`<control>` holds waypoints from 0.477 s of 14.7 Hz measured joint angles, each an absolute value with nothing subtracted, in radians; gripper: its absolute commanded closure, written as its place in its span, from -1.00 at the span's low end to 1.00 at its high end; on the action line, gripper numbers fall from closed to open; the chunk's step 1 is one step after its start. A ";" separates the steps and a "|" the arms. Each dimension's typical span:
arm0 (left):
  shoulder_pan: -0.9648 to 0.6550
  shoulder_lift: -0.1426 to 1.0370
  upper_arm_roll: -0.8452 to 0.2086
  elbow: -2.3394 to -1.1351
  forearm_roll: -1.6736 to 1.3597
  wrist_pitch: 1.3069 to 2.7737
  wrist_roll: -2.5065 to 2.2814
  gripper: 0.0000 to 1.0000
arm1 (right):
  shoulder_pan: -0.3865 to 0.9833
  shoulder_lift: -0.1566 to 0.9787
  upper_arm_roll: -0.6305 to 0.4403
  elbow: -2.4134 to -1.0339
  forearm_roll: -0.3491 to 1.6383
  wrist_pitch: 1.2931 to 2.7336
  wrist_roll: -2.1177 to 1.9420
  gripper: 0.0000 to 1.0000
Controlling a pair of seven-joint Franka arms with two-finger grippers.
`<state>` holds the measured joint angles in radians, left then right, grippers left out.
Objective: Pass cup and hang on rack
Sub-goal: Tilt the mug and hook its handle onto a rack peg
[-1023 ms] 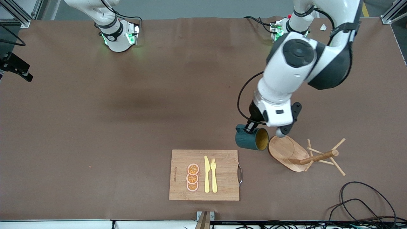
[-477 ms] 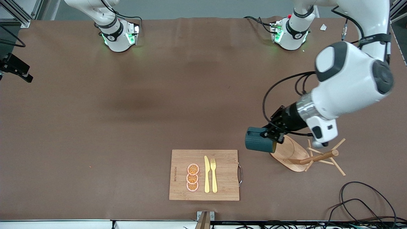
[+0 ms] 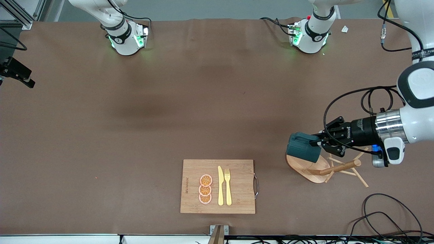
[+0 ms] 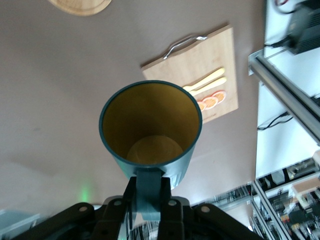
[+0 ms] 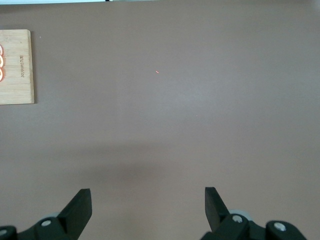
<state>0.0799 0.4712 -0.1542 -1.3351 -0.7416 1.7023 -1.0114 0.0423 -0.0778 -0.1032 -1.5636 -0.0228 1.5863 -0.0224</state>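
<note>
The dark teal ribbed cup (image 3: 301, 148) hangs in the air on its side, over the oval base of the wooden rack (image 3: 307, 167). My left gripper (image 3: 317, 143) is shut on the cup's loop handle and reaches in at a downward slant from the left arm's end of the table. In the left wrist view the cup's yellowish-tan inside (image 4: 150, 127) faces the camera and the fingers (image 4: 170, 207) clamp the handle on both sides. The rack's post (image 3: 340, 167) and thin pegs (image 3: 359, 154) show beside the gripper. My right gripper (image 5: 147, 200) is open and empty over bare table.
A wooden cutting board (image 3: 237, 186) with a yellow knife, a yellow fork and orange slices lies near the front camera edge, mid-table. It also shows in the left wrist view (image 4: 200, 55) and the right wrist view (image 5: 15, 65). Black cables (image 3: 390, 213) loop at the near corner by the rack.
The left arm has swung toward its own end of the table and tilted its wrist about halfway to level. The cup has moved from beside the rack's base to over it. The right arm has not moved.
</note>
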 measured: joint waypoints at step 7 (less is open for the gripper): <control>0.230 0.558 -0.154 -1.338 -0.869 1.588 -0.845 1.00 | 0.042 -0.075 -0.104 -1.564 -0.023 1.584 -0.022 -1.00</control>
